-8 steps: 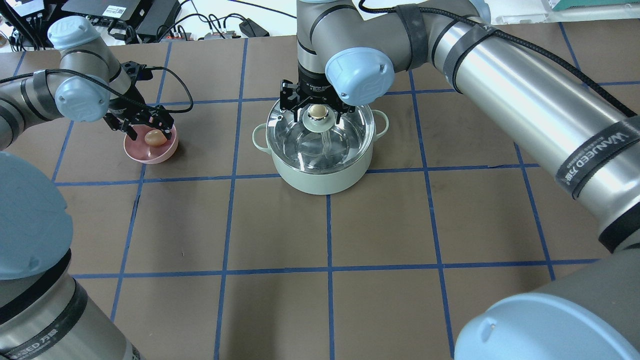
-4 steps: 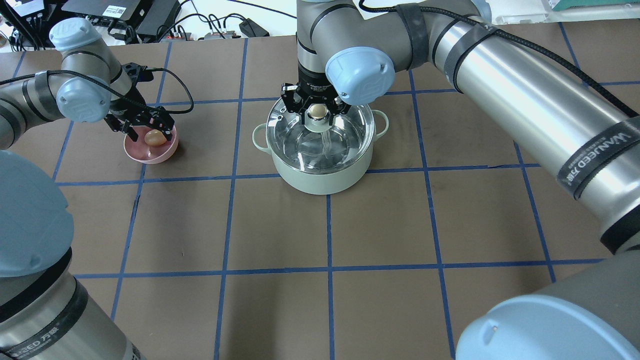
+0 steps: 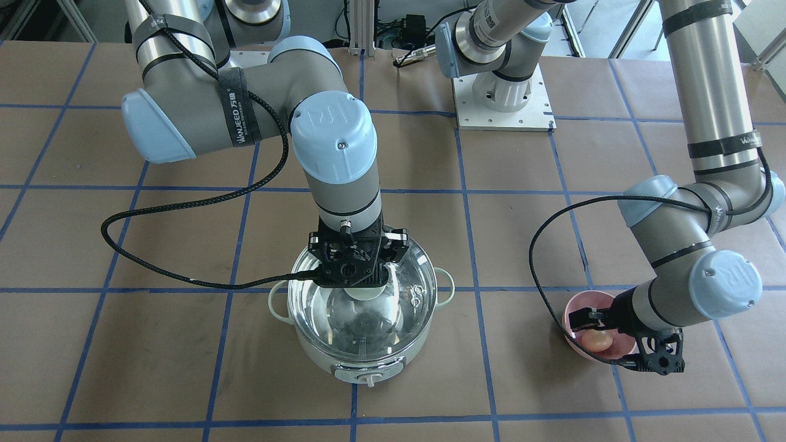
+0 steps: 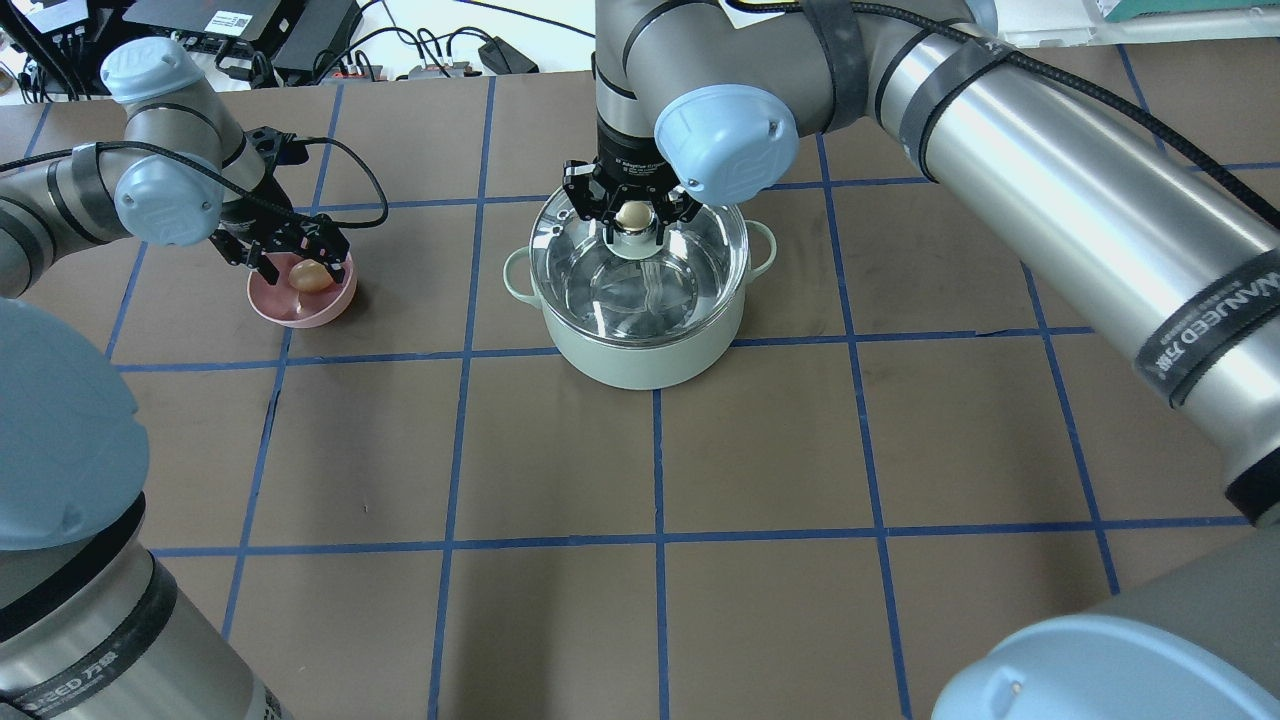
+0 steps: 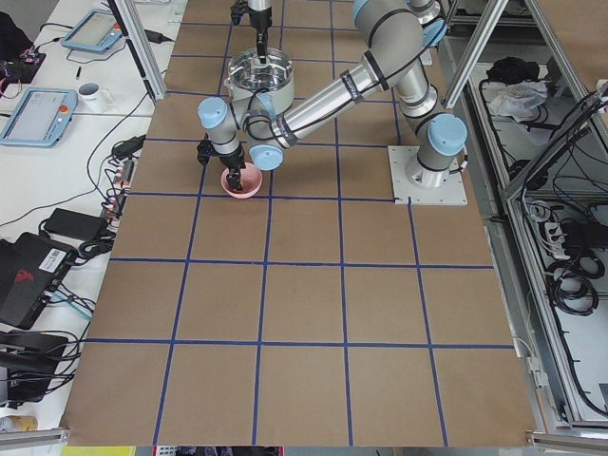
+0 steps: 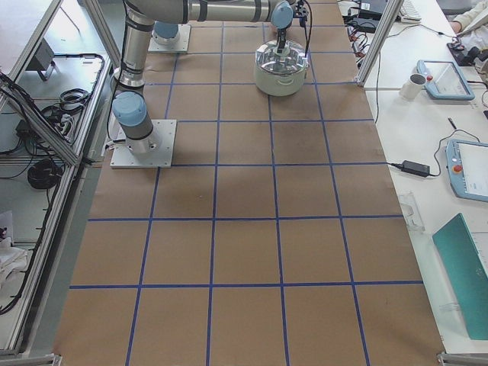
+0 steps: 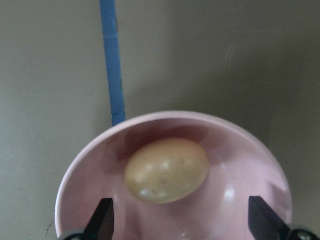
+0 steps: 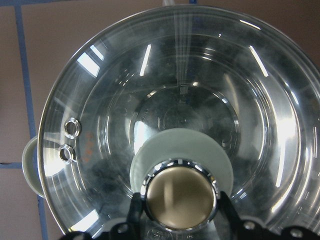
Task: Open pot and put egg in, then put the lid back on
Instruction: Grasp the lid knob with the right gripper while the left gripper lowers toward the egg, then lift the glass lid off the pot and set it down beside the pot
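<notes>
The lid (image 4: 640, 275) sits on the pot (image 4: 640, 362), toward the worktop's far edge from the robot. The right gripper (image 8: 179, 216) is clenched on its round beige knob (image 4: 633, 214) (can't tell if the rim has lifted yet), so a tilted or off-centre pull could let the smooth knob slip and the glass bang the pot rim. The egg (image 7: 166, 170) lies loose in the pink bowl (image 7: 240, 145) toward the far left corner, with the left gripper (image 7: 181, 221) spread wide around it, not touching. An off-centre close could roll it away, a hard one could crack it, and a finger could snag the bowl.
</notes>
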`<state>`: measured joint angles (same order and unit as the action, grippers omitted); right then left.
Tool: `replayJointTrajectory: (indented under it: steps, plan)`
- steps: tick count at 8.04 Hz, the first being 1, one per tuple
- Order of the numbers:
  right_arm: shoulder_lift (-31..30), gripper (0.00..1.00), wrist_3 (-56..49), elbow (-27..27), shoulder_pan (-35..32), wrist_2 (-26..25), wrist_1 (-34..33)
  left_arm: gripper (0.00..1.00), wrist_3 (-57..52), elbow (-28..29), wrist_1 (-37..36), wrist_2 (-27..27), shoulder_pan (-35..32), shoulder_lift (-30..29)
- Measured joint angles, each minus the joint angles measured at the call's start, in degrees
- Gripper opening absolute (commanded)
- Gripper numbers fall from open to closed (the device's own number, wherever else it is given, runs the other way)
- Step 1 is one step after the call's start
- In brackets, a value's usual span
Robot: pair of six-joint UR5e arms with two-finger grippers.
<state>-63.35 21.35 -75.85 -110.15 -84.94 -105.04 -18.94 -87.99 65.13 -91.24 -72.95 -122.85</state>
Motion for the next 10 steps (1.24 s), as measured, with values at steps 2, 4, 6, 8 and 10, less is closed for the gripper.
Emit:
replayJointTrajectory:
  steps: [2,4,6,8,10]
  plan:
    - [-0.96,0.44,-0.63,0.0,0.09,-0.04,0.37,0.86,-0.05,0.01,0.0,0.0,0.0,-0.43]
    - [-2.64,0.44,-2.06,-0.01,0.71,0.11,2.01,0.71,-0.12,0.05,-0.04,0.01,0.0,-0.61]
    - [-5.96,0.44,-5.63,-0.25,2.69,0.22,6.3,0.5,-0.16,0.05,-0.04,0.01,0.0,-0.66]
    - [-9.53,0.44,-10.82,-0.46,6.57,0.22,11.39,0.39,-0.1,0.02,-0.01,0.08,0.0,-0.71]
    - [-12.72,0.43,-18.16,-0.56,12.37,0.04,17.12,0.36,-0.01,0.01,0.04,0.15,0.0,-0.72]
